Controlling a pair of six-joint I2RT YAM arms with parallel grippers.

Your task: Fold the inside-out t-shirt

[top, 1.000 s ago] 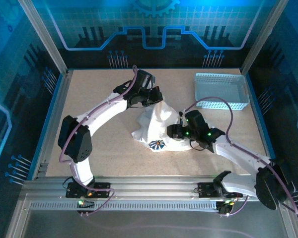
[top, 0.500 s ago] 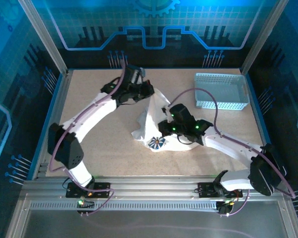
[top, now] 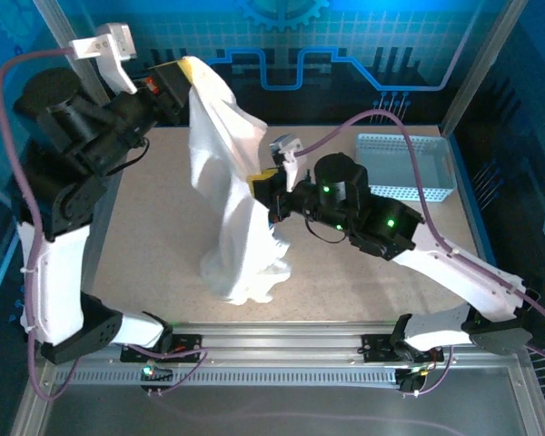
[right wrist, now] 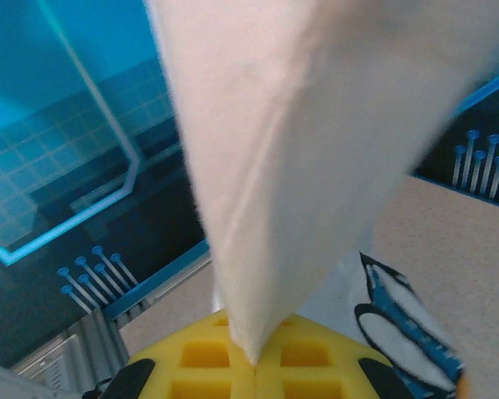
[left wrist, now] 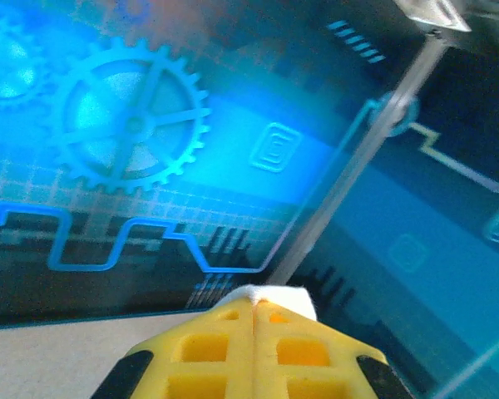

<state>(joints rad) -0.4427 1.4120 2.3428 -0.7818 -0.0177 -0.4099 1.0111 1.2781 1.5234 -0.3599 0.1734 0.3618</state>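
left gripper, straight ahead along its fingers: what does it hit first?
Past the t-shirt edge pinched in the left gripper, the wrist view shows open air, then likely the metal frame post by the blue back panel. Depth is unclear.

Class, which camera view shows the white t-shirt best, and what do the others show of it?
Top external: the whole t-shirt hangs from the left claw and right claw, its lower end on the table. Left wrist shows a white sliver between shut pads; right wrist, one close fold.

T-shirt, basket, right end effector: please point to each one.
t-shirt (top: 241, 227): top view, hanging middle part.
basket (top: 439, 166): top view, bare floor.
right end effector (right wrist: 255, 364): right wrist view, between yellow fingertips.
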